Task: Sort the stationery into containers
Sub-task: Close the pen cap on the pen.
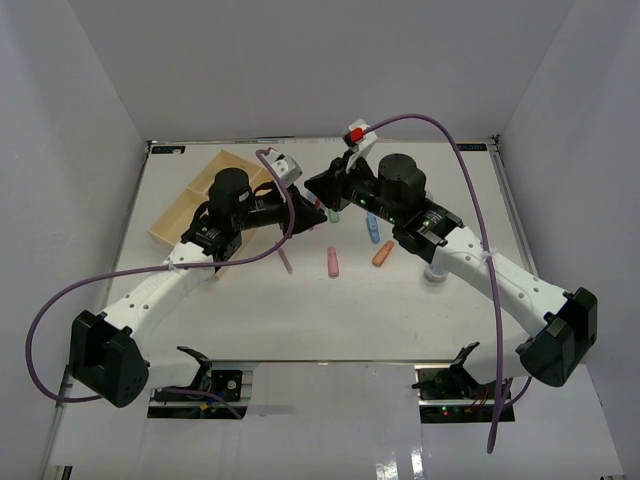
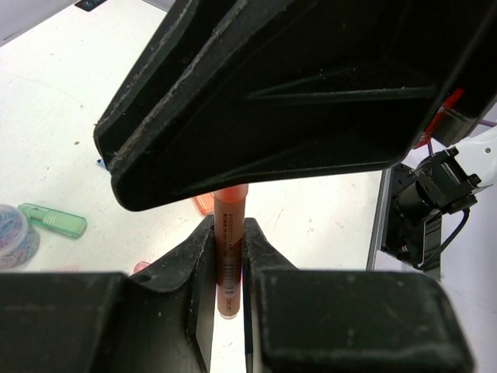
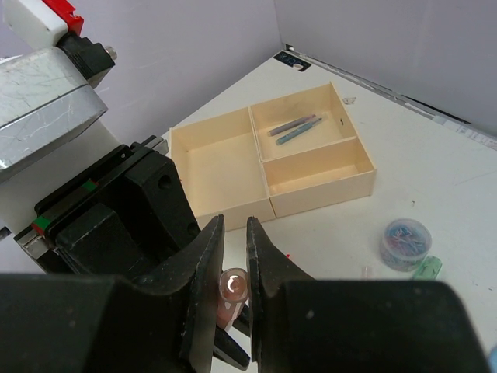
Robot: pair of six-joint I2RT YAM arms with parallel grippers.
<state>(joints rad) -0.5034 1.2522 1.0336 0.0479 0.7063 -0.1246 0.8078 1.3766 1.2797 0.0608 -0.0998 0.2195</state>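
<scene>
1. Top external: left arm [image 1: 150, 290] and right arm [image 1: 500, 275] both reaching to mid-table, wrists meeting nose to nose over the white table [image 1: 300, 320].
2. Same view: cream-yellow tray [image 1: 180, 215] at far left, partly under the left arm. Loose on the table near the meeting point: green marker [image 1: 333, 215], blue marker [image 1: 372, 230], orange marker [image 1: 383, 255] and pink marker [image 1: 333, 262], all apart from the tray.
3. Right wrist: right gripper [image 3: 234, 233] clenched on one end of an orange pen [image 3: 233, 286], seen end-on between the fingers.
4. Left wrist: left gripper [image 2: 228, 227] clenched on the barrel of the same orange pen, fingers pressing from both sides, printed label facing the camera. Upper end of the pen hidden behind the right gripper, which fills the top of the frame.
5. Orange pen location: held between both tools near mid-table, outside the tray.
6. Right wrist, tray detail: one large compartment beside two narrower ones. Farther narrow compartment holds two thin pens [image 3: 295, 128], one pinkish-grey, one blue.
7. Round jar [image 3: 405, 242] with multicoloured contents on the table, apart from the tray, green marker just beside it. Same pair at the left edge of the left wrist view.
</scene>
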